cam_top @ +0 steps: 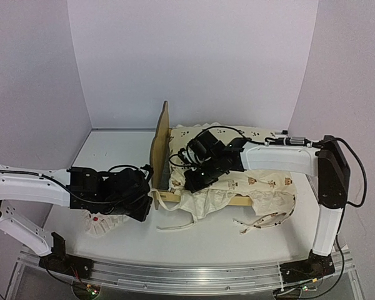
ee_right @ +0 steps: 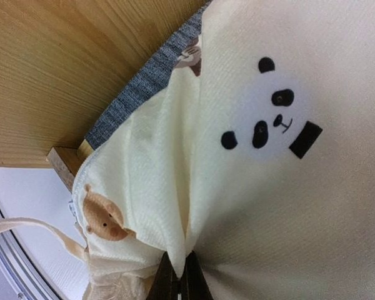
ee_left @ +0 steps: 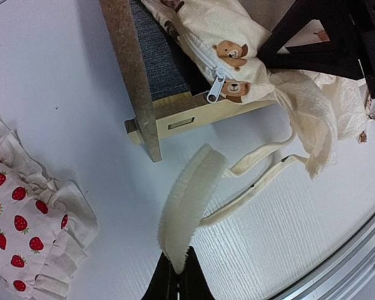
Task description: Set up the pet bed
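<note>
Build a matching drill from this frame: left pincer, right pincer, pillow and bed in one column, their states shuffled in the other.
1. left pincer
2. right pincer
3. pillow
4. bed

A. quilt draped over it
B. shut on cream strap
C. lying on the table, apart from the bed
D. shut on quilt

Pairs: 1-B, 2-D, 3-C, 4-A

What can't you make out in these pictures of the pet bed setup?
- Top view: the pet bed has its grey base mostly hidden under the quilt.
- Left wrist view: the strawberry-print pillow is cut off by the left edge.
- Right wrist view: the quilt fills the frame, hiding most of the bed.
</note>
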`<state>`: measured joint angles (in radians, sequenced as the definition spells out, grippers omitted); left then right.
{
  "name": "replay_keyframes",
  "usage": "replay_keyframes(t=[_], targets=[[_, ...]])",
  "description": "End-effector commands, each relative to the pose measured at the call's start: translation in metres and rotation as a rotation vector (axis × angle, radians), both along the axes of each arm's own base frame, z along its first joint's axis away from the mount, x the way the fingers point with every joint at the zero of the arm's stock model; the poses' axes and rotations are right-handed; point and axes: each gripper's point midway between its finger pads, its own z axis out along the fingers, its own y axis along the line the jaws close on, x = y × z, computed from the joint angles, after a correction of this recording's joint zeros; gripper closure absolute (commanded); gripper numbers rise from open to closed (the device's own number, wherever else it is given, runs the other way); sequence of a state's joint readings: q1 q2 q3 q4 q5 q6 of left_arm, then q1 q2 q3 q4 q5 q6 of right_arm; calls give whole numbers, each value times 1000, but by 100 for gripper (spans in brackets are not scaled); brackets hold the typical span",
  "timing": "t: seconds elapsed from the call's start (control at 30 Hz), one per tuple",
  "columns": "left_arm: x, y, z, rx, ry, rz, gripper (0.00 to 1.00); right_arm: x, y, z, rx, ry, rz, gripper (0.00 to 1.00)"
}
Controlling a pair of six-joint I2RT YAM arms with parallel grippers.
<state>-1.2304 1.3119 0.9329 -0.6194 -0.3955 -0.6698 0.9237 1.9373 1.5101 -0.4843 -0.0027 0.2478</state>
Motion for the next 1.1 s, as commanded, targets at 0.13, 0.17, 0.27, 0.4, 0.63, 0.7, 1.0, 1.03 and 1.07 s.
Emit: replay_keyframes(t=[0.13, 0.17, 0.27, 0.4, 0.63, 0.7, 1.0, 1.03, 1.07], targets=[[7, -29, 24, -60, -62, -73, 100, 10, -20, 69, 32, -163, -23, 100], [9, -33, 24, -57, -66, -82, 100, 12, -23, 73, 35, -172, -29, 100], [11, -43, 28, -57, -81, -103, 100, 17, -33, 85, 44, -194, -45, 100], [16, -56, 34, -64, -101, -125, 100, 26, -50, 99, 63, -214, -82, 100], [24, -77, 42, -75, -141, -157, 100, 37, -71, 122, 94, -251, -123, 100], [30, -86, 46, -73, -172, -169, 100, 41, -78, 126, 94, -262, -142, 100], [64, -136, 43, -73, -279, -236, 100, 58, -117, 128, 63, -293, -252, 100], [69, -138, 41, -75, -284, -236, 100, 58, -120, 129, 62, -296, -259, 100], [74, -139, 40, -76, -290, -236, 100, 58, -123, 129, 59, -298, -264, 100]])
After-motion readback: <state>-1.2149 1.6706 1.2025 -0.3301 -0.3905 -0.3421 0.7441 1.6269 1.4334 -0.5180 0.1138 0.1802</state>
